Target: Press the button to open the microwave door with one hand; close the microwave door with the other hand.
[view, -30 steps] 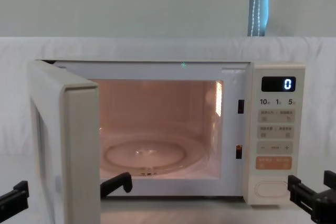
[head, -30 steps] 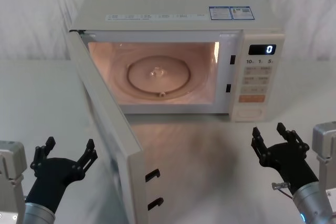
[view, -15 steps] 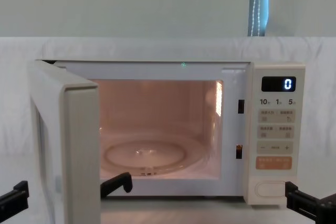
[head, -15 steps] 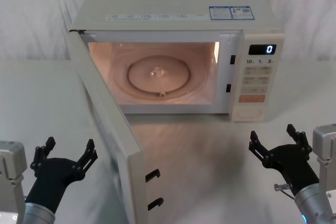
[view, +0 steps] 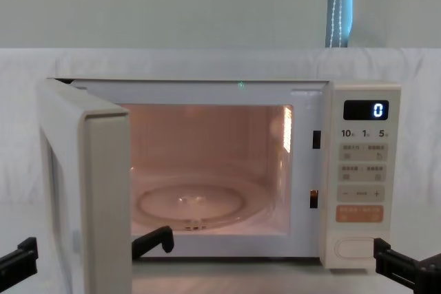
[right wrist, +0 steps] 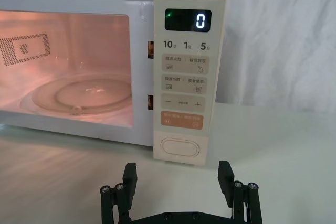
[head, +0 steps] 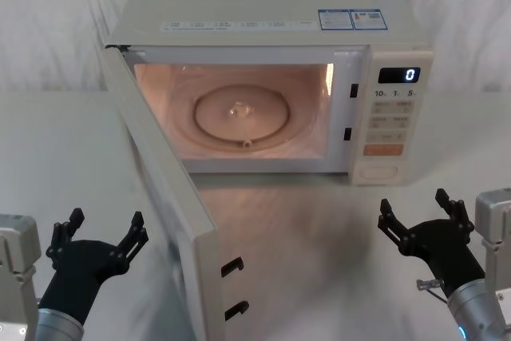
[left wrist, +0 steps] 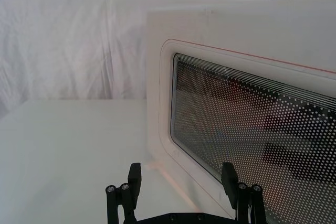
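The microwave door (head: 164,197) stood swung wide open to the left of the lit cavity, hinged at the microwave's (head: 271,13) left edge, its free edge pointing toward the robot. The left gripper (head: 97,237) hovered low over the bench (head: 48,165), just beside the outer face of the door and apart from it, its fingers spread open and holding nothing. In the left wrist view the door's dotted window (left wrist: 257,129) lay directly ahead of that gripper (left wrist: 181,179).

The right gripper (head: 421,215) hovered above the bench in front of the control panel (head: 394,117), fingers likewise spread and empty. The button (right wrist: 180,147) sat at the bottom of the panel, below the orange key (right wrist: 181,119), straight ahead of the right gripper (right wrist: 177,177) and clear of it. The display (head: 398,75) read 0.
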